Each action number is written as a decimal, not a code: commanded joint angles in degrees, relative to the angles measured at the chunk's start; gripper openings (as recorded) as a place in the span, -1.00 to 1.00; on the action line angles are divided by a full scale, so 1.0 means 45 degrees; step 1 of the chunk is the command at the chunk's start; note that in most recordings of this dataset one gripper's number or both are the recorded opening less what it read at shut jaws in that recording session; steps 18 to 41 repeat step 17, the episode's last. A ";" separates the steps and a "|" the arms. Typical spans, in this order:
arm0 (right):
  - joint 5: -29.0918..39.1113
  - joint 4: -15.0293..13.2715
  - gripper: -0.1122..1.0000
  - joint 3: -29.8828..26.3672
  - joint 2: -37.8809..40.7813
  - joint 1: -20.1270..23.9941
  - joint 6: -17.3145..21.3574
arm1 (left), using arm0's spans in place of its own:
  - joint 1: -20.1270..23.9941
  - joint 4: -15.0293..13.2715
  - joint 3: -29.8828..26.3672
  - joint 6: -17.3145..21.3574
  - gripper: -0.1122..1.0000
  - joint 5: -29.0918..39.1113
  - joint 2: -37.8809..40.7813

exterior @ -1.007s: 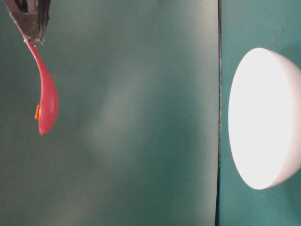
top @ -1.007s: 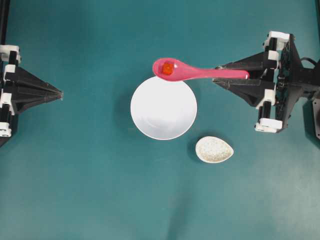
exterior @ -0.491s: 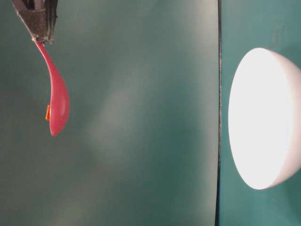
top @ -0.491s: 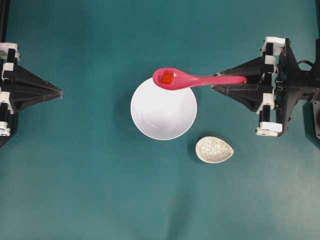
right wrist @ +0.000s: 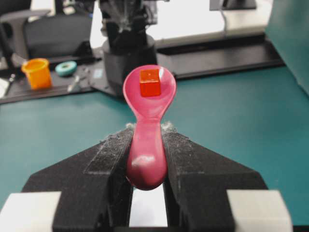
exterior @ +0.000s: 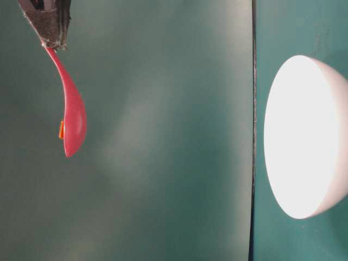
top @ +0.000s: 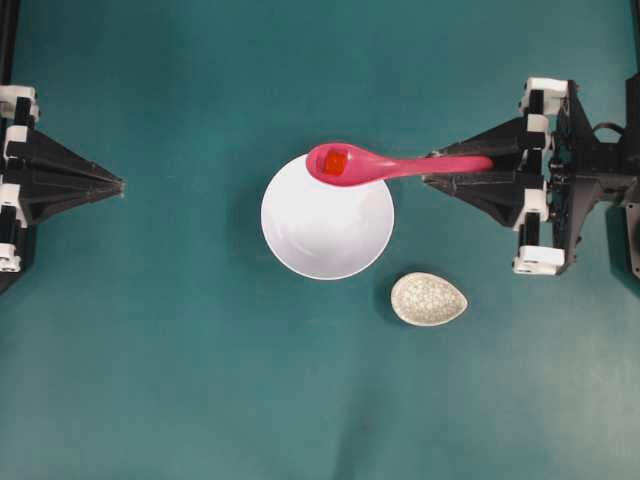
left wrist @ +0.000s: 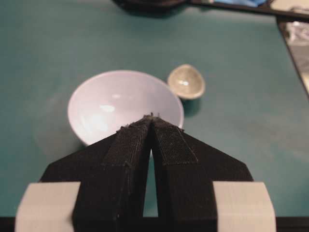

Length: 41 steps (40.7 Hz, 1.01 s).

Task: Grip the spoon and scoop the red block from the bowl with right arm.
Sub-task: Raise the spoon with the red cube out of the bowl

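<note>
My right gripper point(top: 432, 168) is shut on the handle of the magenta spoon point(top: 400, 165), which it holds level in the air. The red block point(top: 335, 163) lies in the spoon's bowl, above the far rim of the white bowl point(top: 327, 225). In the right wrist view the handle end sits between the pads of the gripper point(right wrist: 147, 128), with the block point(right wrist: 150, 82) in the spoon point(right wrist: 149, 96). From table level the spoon point(exterior: 73, 122) hangs well off the bowl point(exterior: 304, 136). My left gripper point(top: 122, 186) is shut and empty, left of the bowl.
A small speckled cream teardrop dish point(top: 428, 299) sits on the table to the right of and nearer than the bowl. Beyond the table's far edge in the right wrist view are an orange cup point(right wrist: 36, 72) and a tape roll point(right wrist: 65, 68).
The right gripper has carried the spoon and block from beyond the bowl's far rim to over that rim, and lower. The left arm has stayed still.
</note>
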 commanded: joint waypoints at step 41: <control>-0.0039 0.0020 -0.41 -0.0254 0.0078 0.0039 0.0039 | 0.0039 0.0039 -0.0371 0.0039 -0.80 0.0059 0.0039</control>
